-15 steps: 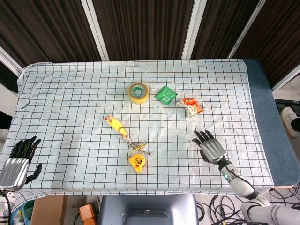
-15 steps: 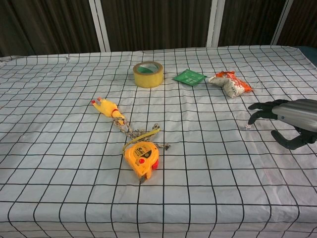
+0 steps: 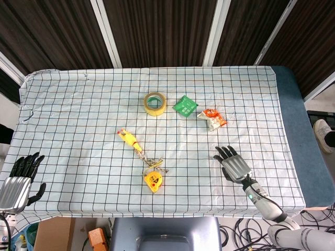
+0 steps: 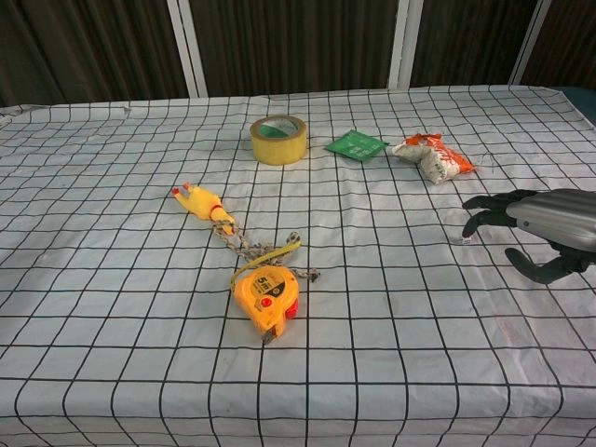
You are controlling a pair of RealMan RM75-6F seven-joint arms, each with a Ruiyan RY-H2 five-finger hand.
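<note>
Near the right edge of the tabletop, toward its front, the right hand (image 3: 234, 164) hovers palm down just above the checked cloth (image 3: 78, 110), its fingers spread and slightly curled, holding nothing. The thing nearest it is an orange and white snack packet (image 3: 213, 118), lying farther back on the cloth, apart from the fingertips. Just left of that packet lies a flat green packet (image 3: 185, 105), and left again a roll of yellowish tape (image 3: 155, 102) lies flat. Toward the middle of the tabletop a small yellow rubber chicken (image 3: 129, 138) lies on its side, joined by a short cord to a yellow tape measure (image 3: 152, 181) nearer the front edge. Near the front left corner, over the cloth, the left hand (image 3: 20, 179) hangs with its fingers apart and empty, well away from every object.
</note>
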